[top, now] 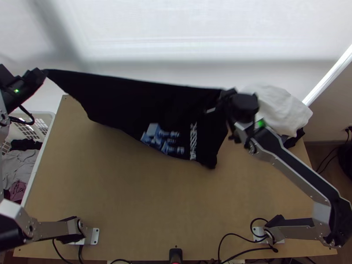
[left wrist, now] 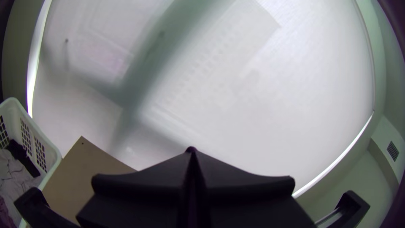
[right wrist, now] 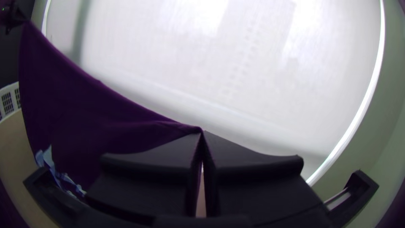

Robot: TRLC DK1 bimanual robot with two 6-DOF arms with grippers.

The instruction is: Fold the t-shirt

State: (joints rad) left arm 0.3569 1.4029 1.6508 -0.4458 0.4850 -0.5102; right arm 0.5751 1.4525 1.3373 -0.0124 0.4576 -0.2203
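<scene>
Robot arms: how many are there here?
2: the left arm, based at the top view's lower left, and the right arm, based at its lower right; both hold the black shirt.

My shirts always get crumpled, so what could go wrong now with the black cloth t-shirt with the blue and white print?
The t-shirt is pulled nearly straight between the left gripper and right gripper, so a corner might slip out. Seen from above, its left end is past the corner of the light wooden table, so it could land partly off.
</scene>
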